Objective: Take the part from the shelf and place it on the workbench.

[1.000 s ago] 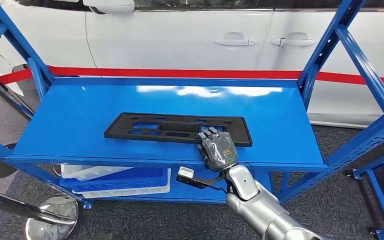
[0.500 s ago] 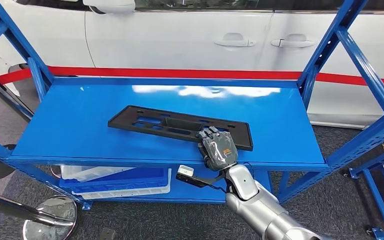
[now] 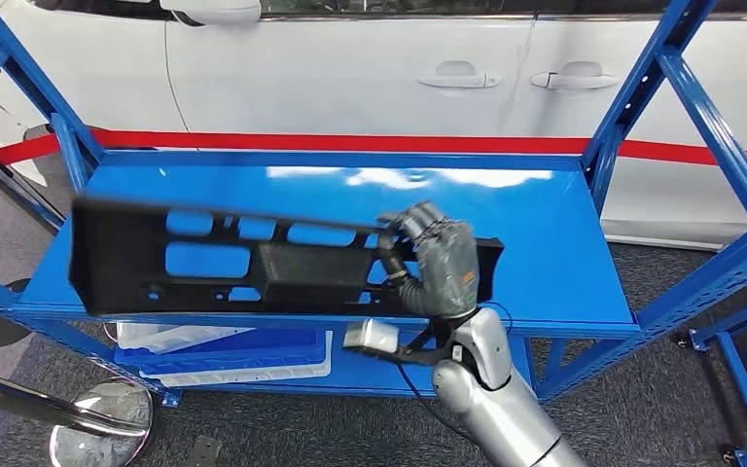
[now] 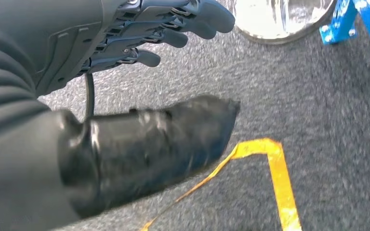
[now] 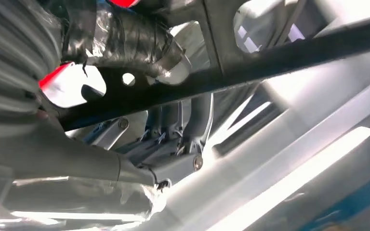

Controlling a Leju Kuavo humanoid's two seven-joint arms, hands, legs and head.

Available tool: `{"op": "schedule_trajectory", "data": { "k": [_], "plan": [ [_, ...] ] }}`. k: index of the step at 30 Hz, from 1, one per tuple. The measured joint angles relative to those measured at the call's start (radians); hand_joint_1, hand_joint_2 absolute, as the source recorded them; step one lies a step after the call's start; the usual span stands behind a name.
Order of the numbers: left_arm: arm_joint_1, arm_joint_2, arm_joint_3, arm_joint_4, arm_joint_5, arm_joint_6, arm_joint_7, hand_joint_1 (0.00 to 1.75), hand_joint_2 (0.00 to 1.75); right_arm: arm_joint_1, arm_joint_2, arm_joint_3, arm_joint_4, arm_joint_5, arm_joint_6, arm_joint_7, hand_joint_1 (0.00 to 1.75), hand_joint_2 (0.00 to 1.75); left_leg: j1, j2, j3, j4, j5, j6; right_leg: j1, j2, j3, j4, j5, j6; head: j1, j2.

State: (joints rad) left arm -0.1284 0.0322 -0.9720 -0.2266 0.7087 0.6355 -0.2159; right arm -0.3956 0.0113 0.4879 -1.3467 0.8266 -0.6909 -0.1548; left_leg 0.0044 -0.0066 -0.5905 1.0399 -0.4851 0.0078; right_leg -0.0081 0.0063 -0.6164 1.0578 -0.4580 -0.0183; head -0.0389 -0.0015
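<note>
The part is a long black plastic panel [image 3: 253, 261] with several cut-outs. It is lifted off the blue shelf [image 3: 545, 243] and tilted up on edge, its long face toward me. My right hand [image 3: 438, 263] grips it near its right end, fingers curled over the upper edge. In the right wrist view the thumb and fingers [image 5: 173, 139] clamp the black bar of the part [image 5: 279, 57]. My left hand [image 4: 164, 29] hangs over grey carpet with its fingers apart and nothing in them.
Blue uprights [image 3: 700, 107] frame the shelf on both sides. A white car [image 3: 370, 58] and a red line [image 3: 350, 143] lie behind it. White and blue bins [image 3: 224, 350] sit on the lower level. A chrome stanchion base [image 3: 97, 428] stands at the lower left. Yellow floor tape [image 4: 279, 178] crosses the carpet.
My right hand has raised the part from lying flat on the shelf to standing up on edge above it. Its left end has swung up and toward me.
</note>
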Motion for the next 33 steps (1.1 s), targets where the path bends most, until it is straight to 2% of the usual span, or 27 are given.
{"op": "schedule_trajectory", "data": {
  "k": [2,4,5,6,7,8,10,11,12,15,16,17,20,21,22,23,24,25,26,27,28,30,31,32,33],
  "plan": [
    [0.001,-0.002,-0.004,0.000,-0.009,0.001,0.007,0.00,1.75,-0.003,-0.012,-0.001,-0.099,-0.073,0.000,0.073,1.75,1.75,0.002,0.001,-0.023,0.057,-0.037,-0.010,-0.004,-0.002,0.006,-0.006,0.002,-0.012,-0.004,0.000],
    [0.002,-0.003,-0.008,0.000,-0.019,-0.005,0.010,0.00,1.75,0.002,-0.026,-0.001,-0.192,-0.125,0.002,0.099,1.75,1.75,0.006,0.002,-0.081,0.185,-0.097,-0.017,-0.002,-0.002,0.007,-0.006,0.003,-0.019,-0.007,0.000],
    [0.001,-0.004,-0.011,0.000,-0.023,-0.012,0.011,0.00,1.75,0.006,-0.033,0.001,-0.235,-0.142,0.003,0.101,1.75,1.75,0.007,0.002,-0.109,0.244,-0.118,-0.018,0.000,-0.002,0.007,-0.005,0.004,-0.020,-0.007,0.000],
    [0.001,-0.004,-0.015,0.000,-0.028,-0.019,0.013,0.00,1.75,0.011,-0.040,0.004,-0.277,-0.155,0.004,0.102,1.75,1.75,0.007,0.002,-0.125,0.277,-0.124,-0.018,0.001,-0.001,0.006,-0.003,0.005,-0.021,-0.007,0.000],
    [0.002,-0.005,-0.019,0.000,-0.033,-0.026,0.015,0.00,1.75,0.016,-0.047,0.008,-0.318,-0.167,0.005,0.102,1.75,1.75,0.007,0.002,-0.123,0.271,-0.111,-0.016,0.001,0.000,0.006,-0.002,0.005,-0.021,-0.007,0.000],
    [0.002,-0.005,-0.023,0.000,-0.038,-0.031,0.016,0.00,1.75,0.020,-0.053,0.011,-0.362,-0.180,0.007,0.102,1.75,1.75,0.007,0.002,-0.101,0.226,-0.080,-0.013,0.002,0.002,0.007,-0.002,0.005,-0.021,-0.007,0.000],
    [0.000,-0.006,-0.033,0.000,-0.049,-0.037,0.018,0.00,1.75,0.026,-0.065,0.016,-0.449,-0.204,0.011,0.103,1.75,1.75,0.004,0.001,-0.034,0.087,-0.016,-0.003,0.004,0.004,0.005,0.000,0.005,-0.019,-0.007,0.000],
    [-0.001,-0.006,-0.038,0.000,-0.055,-0.038,0.020,0.00,1.75,0.030,-0.070,0.018,-0.490,-0.213,0.014,0.103,1.75,1.75,0.001,0.000,-0.010,0.035,0.001,0.001,0.005,0.005,0.003,0.000,0.006,-0.016,-0.007,0.000],
    [-0.001,-0.007,-0.043,0.000,-0.060,-0.039,0.021,0.00,1.75,0.034,-0.076,0.020,-0.524,-0.219,0.017,0.103,1.75,1.75,-0.002,0.000,0.002,0.007,0.007,0.004,0.005,0.005,0.000,0.000,0.009,-0.011,-0.007,0.000],
    [-0.001,-0.009,-0.056,0.000,-0.066,-0.039,0.023,0.00,1.75,0.045,-0.089,0.023,-0.596,-0.225,0.022,0.103,1.75,1.75,-0.004,0.000,0.001,-0.010,0.018,0.016,0.003,0.006,-0.003,-0.003,0.014,0.007,-0.006,0.000],
    [-0.001,-0.011,-0.058,0.000,-0.067,-0.039,0.023,0.00,1.75,0.048,-0.094,0.023,-0.613,-0.226,0.023,0.102,1.75,1.75,-0.003,0.002,0.000,-0.017,0.026,0.022,0.003,0.006,-0.007,0.006,0.001,0.011,-0.005,0.000],
    [-0.001,-0.013,-0.059,0.000,-0.067,-0.039,0.024,0.00,1.75,0.050,-0.099,0.024,-0.631,-0.228,0.023,0.102,1.75,1.75,0.000,0.004,-0.003,-0.024,0.035,0.028,0.003,0.005,-0.015,0.033,-0.028,0.015,-0.004,0.000],
    [-0.003,-0.016,-0.066,0.000,-0.072,-0.043,0.027,0.00,1.75,0.058,-0.114,0.028,-0.679,-0.238,0.024,0.098,1.75,1.75,0.000,0.007,-0.025,-0.028,0.056,0.039,0.002,0.004,-0.059,0.196,-0.152,0.022,0.001,0.000],
    [-0.004,-0.016,-0.071,0.000,-0.077,-0.047,0.030,0.00,1.75,0.063,-0.119,0.029,-0.691,-0.240,0.024,0.096,1.75,1.75,0.000,0.007,-0.034,-0.027,0.062,0.040,0.000,0.004,-0.064,0.235,-0.169,0.024,0.001,0.000],
    [-0.004,-0.017,-0.077,0.000,-0.082,-0.050,0.033,0.00,1.75,0.069,-0.123,0.030,-0.702,-0.241,0.026,0.095,1.75,1.75,0.000,0.007,-0.045,-0.025,0.069,0.038,-0.002,0.003,-0.054,0.242,-0.165,0.025,0.002,0.000],
    [-0.003,-0.019,-0.082,0.000,-0.089,-0.054,0.037,0.00,1.75,0.076,-0.127,0.030,-0.713,-0.241,0.028,0.094,1.75,1.75,0.001,0.007,-0.057,-0.021,0.075,0.036,-0.003,0.003,-0.028,0.214,-0.144,0.026,0.002,0.000],
    [-0.003,-0.022,-0.087,0.000,-0.095,-0.056,0.040,0.00,1.75,0.081,-0.129,0.030,-0.724,-0.239,0.030,0.093,1.75,1.75,0.001,0.007,-0.069,-0.016,0.082,0.032,-0.005,0.003,0.016,0.156,-0.117,0.027,0.003,0.000],
    [-0.002,-0.024,-0.092,0.000,-0.101,-0.058,0.043,0.00,1.75,0.085,-0.131,0.030,-0.734,-0.237,0.032,0.093,1.75,1.75,0.001,0.006,-0.081,-0.010,0.087,0.027,-0.006,0.003,0.062,0.086,-0.103,0.028,0.003,0.000],
    [-0.002,-0.025,-0.097,0.000,-0.107,-0.059,0.045,0.00,1.75,0.091,-0.134,0.031,-0.743,-0.234,0.033,0.094,1.75,1.75,0.001,0.006,-0.088,-0.006,0.093,0.021,-0.004,0.004,0.096,0.031,-0.091,0.026,0.002,0.000],
    [-0.002,-0.026,-0.103,0.000,-0.113,-0.060,0.046,0.00,1.75,0.098,-0.136,0.031,-0.751,-0.232,0.035,0.094,1.75,1.75,0.000,0.005,-0.091,-0.002,0.098,0.015,-0.003,0.005,0.116,-0.005,-0.089,0.024,0.002,0.000],
    [-0.002,-0.026,-0.108,0.000,-0.117,-0.061,0.048,0.00,1.75,0.104,-0.137,0.032,-0.758,-0.231,0.035,0.094,1.75,1.75,-0.001,0.004,-0.092,-0.001,0.104,0.010,0.000,0.006,0.119,-0.017,-0.091,0.020,0.001,0.000],
    [-0.002,-0.027,-0.116,0.000,-0.121,-0.064,0.051,0.00,1.75,0.115,-0.140,0.032,-0.768,-0.231,0.035,0.096,1.75,1.75,0.001,0.002,-0.094,-0.002,0.113,-0.002,0.001,0.006,0.106,-0.017,-0.077,0.007,0.001,0.000],
    [-0.002,-0.027,-0.120,0.000,-0.122,-0.065,0.052,0.00,1.75,0.118,-0.141,0.033,-0.771,-0.231,0.035,0.096,1.75,1.75,0.003,0.002,-0.101,0.006,0.102,-0.007,0.001,0.004,0.098,-0.017,-0.068,-0.001,-0.001,0.000],
    [-0.002,-0.027,-0.124,0.000,-0.122,-0.066,0.053,0.00,1.75,0.121,-0.142,0.033,-0.775,-0.231,0.035,0.097,1.75,1.75,0.005,0.002,-0.112,0.027,0.072,-0.013,-0.001,0.002,0.089,-0.018,-0.056,-0.010,-0.005,0.000],
    [-0.001,-0.027,-0.128,0.000,-0.122,-0.066,0.054,0.00,1.75,0.123,-0.143,0.033,-0.778,-0.231,0.035,0.097,1.75,1.75,0.007,0.002,-0.127,0.068,0.025,-0.017,-0.002,0.000,0.077,-0.020,-0.044,-0.016,-0.011,0.000]
  ]
}}
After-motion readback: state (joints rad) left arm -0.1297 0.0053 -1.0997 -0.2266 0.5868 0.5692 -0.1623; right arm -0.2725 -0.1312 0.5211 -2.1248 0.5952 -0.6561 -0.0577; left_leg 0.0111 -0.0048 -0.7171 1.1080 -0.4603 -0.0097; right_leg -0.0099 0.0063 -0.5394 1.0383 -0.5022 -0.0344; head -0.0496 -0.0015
